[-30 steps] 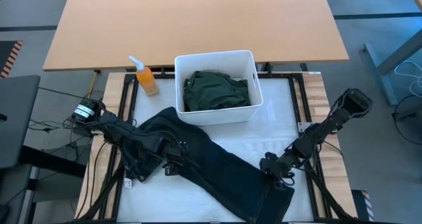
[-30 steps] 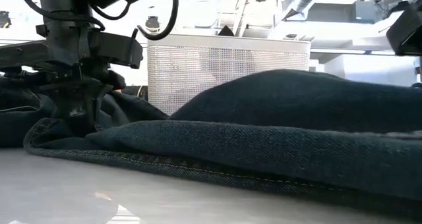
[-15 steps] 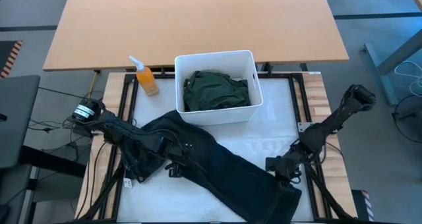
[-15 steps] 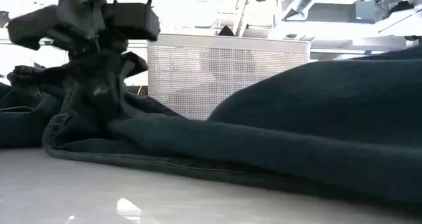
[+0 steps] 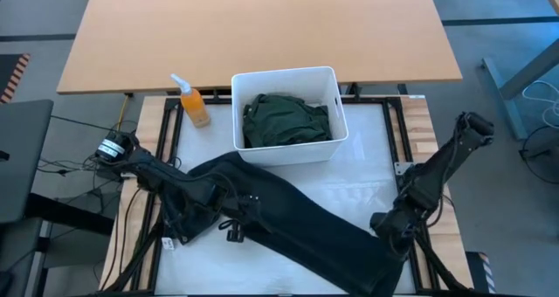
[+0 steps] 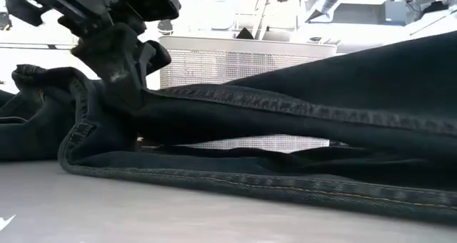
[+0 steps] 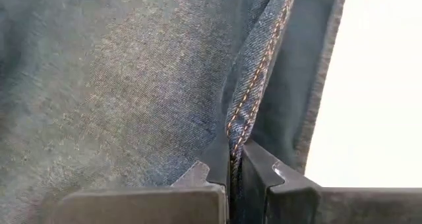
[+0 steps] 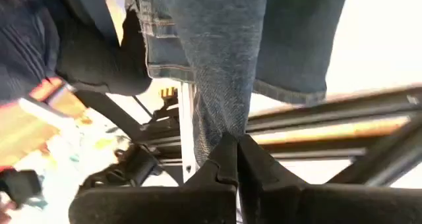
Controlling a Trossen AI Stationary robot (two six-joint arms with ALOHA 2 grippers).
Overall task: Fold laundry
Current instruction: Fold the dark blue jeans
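My left pincer point(image 5: 234, 230) was clamped on the stitched seam of the long dark trousers point(image 5: 297, 231), near the waist end at the left of the bench point(image 5: 262, 275). In my left wrist view, both fingers point(image 7: 260, 168) pressed together with the orange-stitched edge of the trousers point(image 7: 132, 85) caught between them. My right pincer point(image 5: 389, 236) was likewise closed tight on the trousers, holding the leg end near the bench's front right corner. In my right wrist view the denim point(image 8: 224, 66) ran straight into my closed right pincer point(image 8: 237, 159), with the bench's dark frame bars showing beyond it.

The trousers lay stretched slantwise across the white bench top, from just in front of the white bin point(image 5: 286, 79) down toward the right front edge. From the low view, the upper layer of the trousers point(image 6: 300, 121) was raised off the lower one, leaving a slim gap between them through which the bin's meshed wall point(image 6: 250, 61) showed, and my left pincer point(image 6: 118, 71) gripped the bunched cloth at the left.

A dark green garment point(image 5: 286, 120) sat crumpled inside the bin. An orange spray bottle point(image 5: 192, 102) stood just left of the bin, at the bench's far edge.
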